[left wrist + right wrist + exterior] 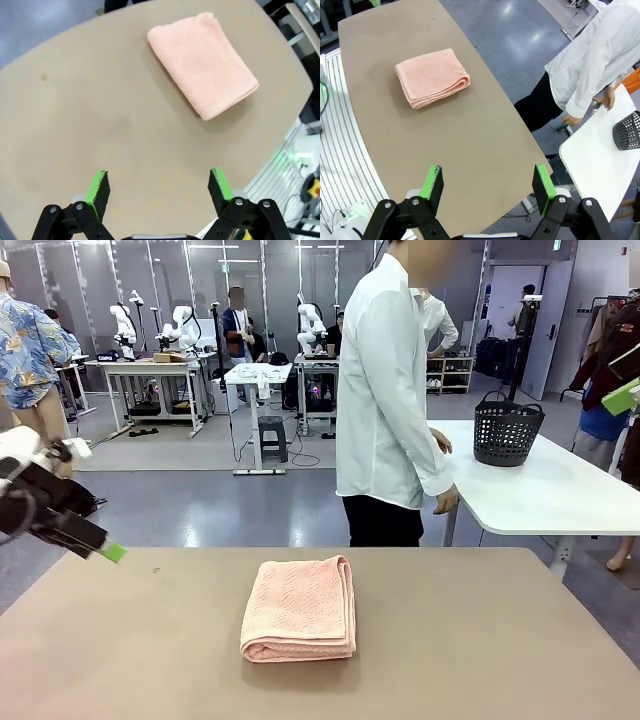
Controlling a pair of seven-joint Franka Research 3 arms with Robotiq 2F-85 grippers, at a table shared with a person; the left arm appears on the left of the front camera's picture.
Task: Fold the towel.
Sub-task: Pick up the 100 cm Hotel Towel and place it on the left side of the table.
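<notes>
The left pincer [159,187] hangs with jaws wide and empty above bare counter [75,125], its arm raised at the counter's left edge; the right pincer [489,187] is likewise spread and holds nothing, poised high off the counter's side and looking down across it. Mid-counter lies the towel [300,608], salmon pink, already doubled into a compact rectangle, well apart from both pincers. The folding appears finished, but the next move likely brings the left arm in over the counter, toward the towel. Beyond, a person [390,400] in a white shirt leans on a white table bearing a dark basket [507,430].
</notes>
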